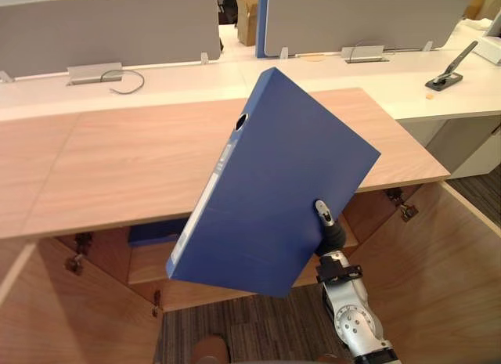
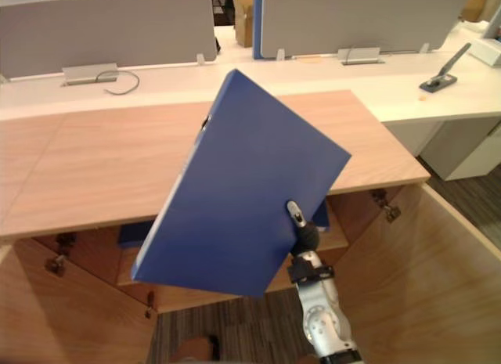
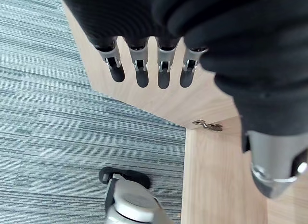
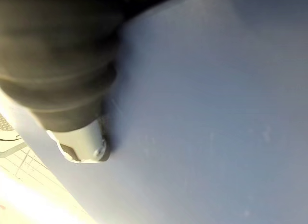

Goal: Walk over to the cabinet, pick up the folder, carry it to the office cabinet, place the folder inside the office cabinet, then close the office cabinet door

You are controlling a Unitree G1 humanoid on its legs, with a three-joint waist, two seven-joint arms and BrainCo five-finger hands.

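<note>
While clamping the blue folder (image 1: pixel 266 200) with the thumb on its front cover, and presumably with fingers hidden behind it, grips only near the middle of its lower-right edge: so much for the right hand (image 1: pixel 323 215). Leaves nearly all of the folder up and to the left of that hand, steeply tilted, in the air in front of the worktop (image 1: pixel 117 160) edge and above the open cabinet.

Could let the folder pivot or slide out, judging by so narrow a pinch against so long a lever; would then drop it to the carpet or onto the shelf (image 1: pixel 149 262). Could knock the upper corner against the worktop edge if brought down without flattening the tilt first. Could also catch on the open right door (image 1: pixel 438 270) just beside the arm. May jam against another blue item (image 1: pixel 156 232) lying on the shelf, left of the hand.

Shows the left hand (image 3: pixel 143 65) with fingers straight and touching nothing, hanging over carpet near the left door (image 1: pixel 63 317); gives no support to the folder's far end.
</note>
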